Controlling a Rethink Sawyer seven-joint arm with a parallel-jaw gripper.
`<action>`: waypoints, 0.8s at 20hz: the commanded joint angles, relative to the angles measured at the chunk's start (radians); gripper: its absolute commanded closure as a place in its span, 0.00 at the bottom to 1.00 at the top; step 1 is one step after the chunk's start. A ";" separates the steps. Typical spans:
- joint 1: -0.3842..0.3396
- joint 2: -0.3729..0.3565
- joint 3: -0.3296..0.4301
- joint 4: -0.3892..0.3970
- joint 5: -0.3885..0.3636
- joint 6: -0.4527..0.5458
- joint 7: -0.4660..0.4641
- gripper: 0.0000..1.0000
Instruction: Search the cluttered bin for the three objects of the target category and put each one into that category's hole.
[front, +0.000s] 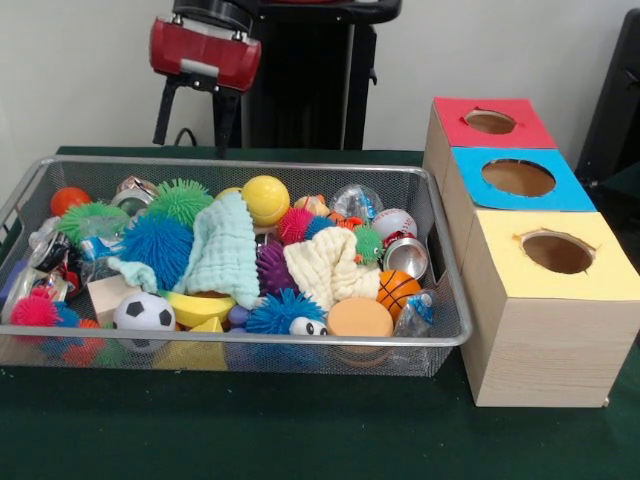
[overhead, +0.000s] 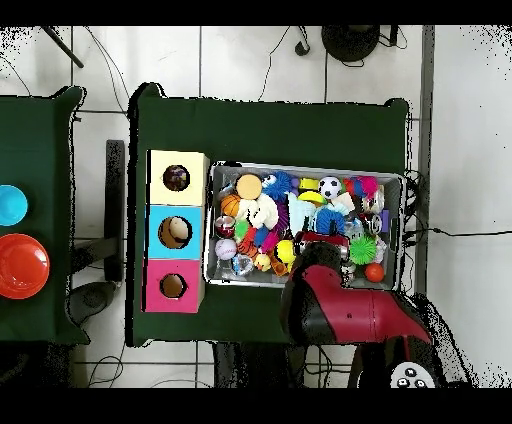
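Wire mesh bin (front: 445, 338): on green table (front: 300, 440), crammed with balls, spiky toys, cans.
Crumpled wrappers: clear-and-blue wad (front: 414, 313) at right front corner; another (front: 357, 201) near back wall.
Yellow-topped box hole (front: 557, 252): just right of bin, nearest camera.
Gripper (front: 193, 125): above bin, two black fingers apart, holding nothing.
Mint towel (front: 225, 250): draped mid-bin.

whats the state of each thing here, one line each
wire mesh bin: on the green table, crammed with toys and balls
mint waffle towel: draped over the clutter, crumpled
cream waffle towel: bunched beside it
crushed can: on its side, open end showing
yellow-topped box's hole: open, nothing poking out
blue-topped box's hole: open
red-topped box's hole: open
gripper: raised over the bin, holding nothing visible; jaws hard to read
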 joint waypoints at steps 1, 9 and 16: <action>-0.025 0.039 0.138 0.020 -0.067 -0.026 0.100 0.00; -0.017 0.064 0.133 -0.002 -0.066 -0.049 0.099 0.00; 0.014 0.124 0.091 -0.041 -0.042 -0.109 0.090 0.00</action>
